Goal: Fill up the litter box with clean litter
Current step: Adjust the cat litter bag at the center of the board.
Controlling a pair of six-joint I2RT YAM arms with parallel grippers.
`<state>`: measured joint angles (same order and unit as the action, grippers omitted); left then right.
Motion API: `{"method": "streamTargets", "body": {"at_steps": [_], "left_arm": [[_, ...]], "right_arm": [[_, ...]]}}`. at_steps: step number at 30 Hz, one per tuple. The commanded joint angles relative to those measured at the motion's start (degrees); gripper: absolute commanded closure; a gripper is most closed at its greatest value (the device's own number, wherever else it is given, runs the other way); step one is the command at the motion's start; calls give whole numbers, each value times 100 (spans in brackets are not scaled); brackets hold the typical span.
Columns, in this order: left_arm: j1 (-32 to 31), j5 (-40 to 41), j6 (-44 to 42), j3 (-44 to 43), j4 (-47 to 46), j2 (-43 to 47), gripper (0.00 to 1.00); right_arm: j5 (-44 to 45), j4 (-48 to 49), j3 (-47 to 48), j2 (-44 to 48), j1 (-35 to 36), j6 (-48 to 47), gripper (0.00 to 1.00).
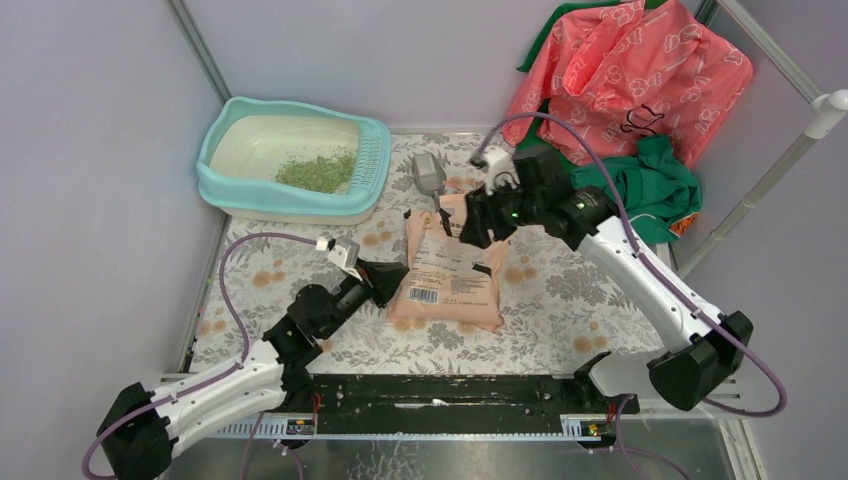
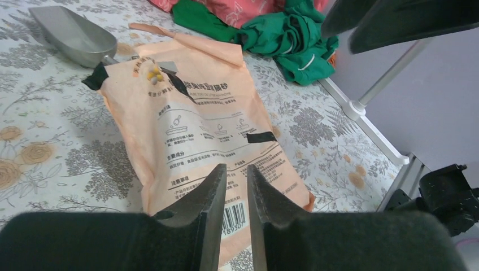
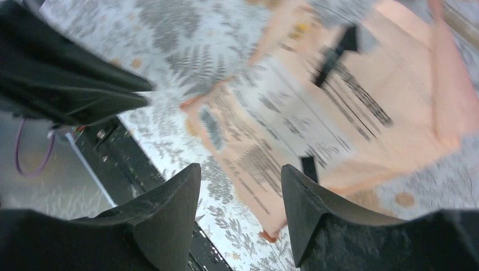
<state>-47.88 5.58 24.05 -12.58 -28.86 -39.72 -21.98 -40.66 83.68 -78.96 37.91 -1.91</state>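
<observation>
The turquoise litter box stands at the far left, with a small heap of green clean litter in its cream pan. A pink-orange printed bag lies flat in the middle of the table. My left gripper is at the bag's left edge; in the left wrist view it hovers over the bag with a narrow gap between its jaws and nothing in it. My right gripper is over the bag's far end, and the blurred right wrist view shows it open and empty above the bag.
A grey scoop lies just beyond the bag, also visible in the left wrist view. Pink cloth and green cloth are piled at the back right beside a white frame pole. A black rail runs along the near edge.
</observation>
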Motion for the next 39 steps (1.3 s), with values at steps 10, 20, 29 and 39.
{"method": "streamTargets", "body": {"at_steps": [10,20,29,39], "left_arm": [[86,510,-94,-146,4,-354,70],[1433,-240,331,-302,-530,-1572,27],[2361,-1572,456,-640,-1716,-3026,25],[2893,-2571,575,-994,-3118,-4587,25]], "right_arm": [[-1055,3161,-2547,-14,-2411,1629,36],[-1392,3938,-3034,-443,-2869,1851,34],[-1217,4634,-3474,-576,-2960,1982,34],[-1659,5319,-3742,-881,-3000,2209,35]]}}
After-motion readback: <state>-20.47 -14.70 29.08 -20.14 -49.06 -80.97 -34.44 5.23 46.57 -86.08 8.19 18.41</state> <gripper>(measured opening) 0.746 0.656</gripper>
